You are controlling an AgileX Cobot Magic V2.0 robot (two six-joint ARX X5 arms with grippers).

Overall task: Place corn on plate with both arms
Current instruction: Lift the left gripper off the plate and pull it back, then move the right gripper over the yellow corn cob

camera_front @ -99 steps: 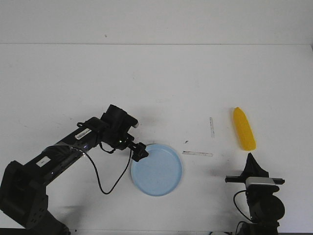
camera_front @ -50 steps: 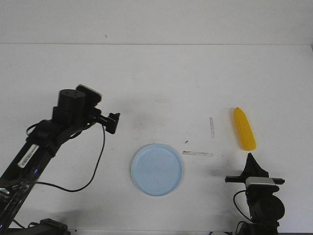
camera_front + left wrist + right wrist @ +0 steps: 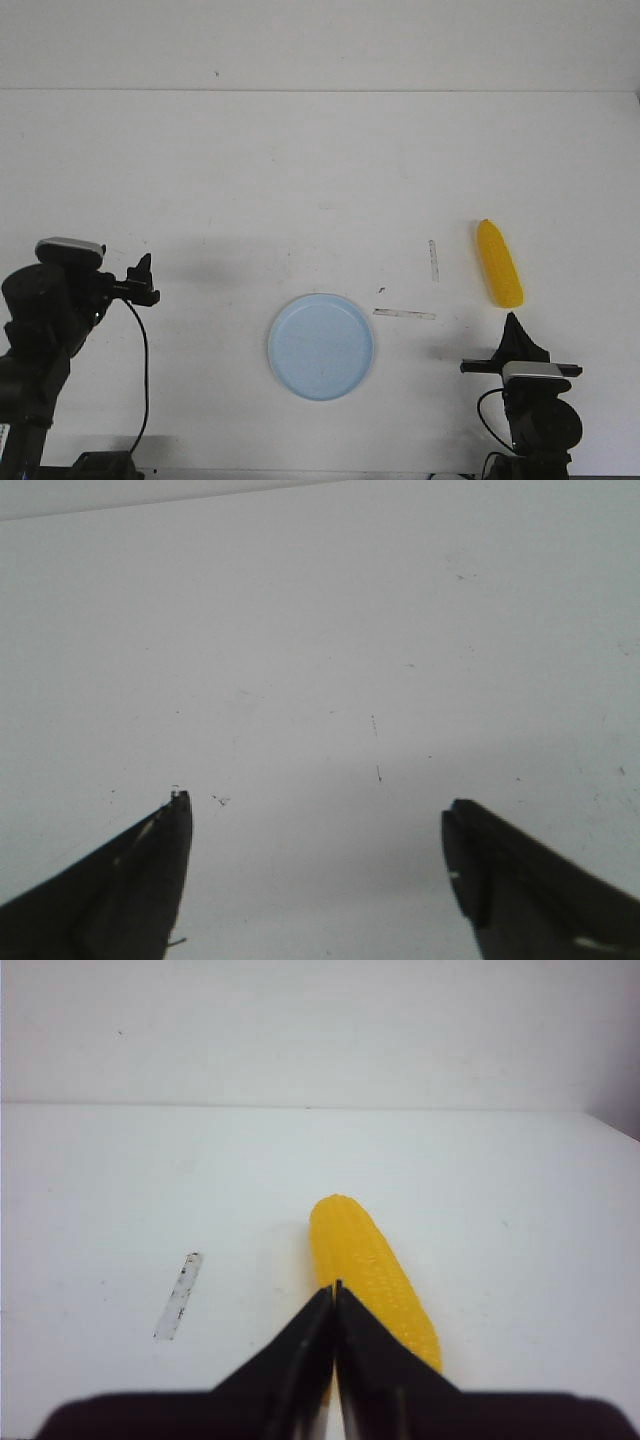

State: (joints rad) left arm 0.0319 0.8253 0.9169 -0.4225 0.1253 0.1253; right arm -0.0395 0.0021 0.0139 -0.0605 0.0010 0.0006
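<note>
The yellow corn cob lies on the white table at the right, apart from the plate; it also shows in the right wrist view. The pale blue plate sits empty at the front centre. My right gripper is shut and empty, its tip just short of the cob's near end; in the right wrist view the jaws meet in front of the cob. My left gripper is at the far left, open and empty; in the left wrist view only bare table lies between its fingers.
Two strips of worn tape lie on the table between plate and corn, one flat beside the plate, one upright-running left of the cob, also in the right wrist view. The table's back edge meets a white wall.
My left arm has let go of the plate's left rim and swung back to the far left, its gripper open. The plate, corn and right arm have not moved.
</note>
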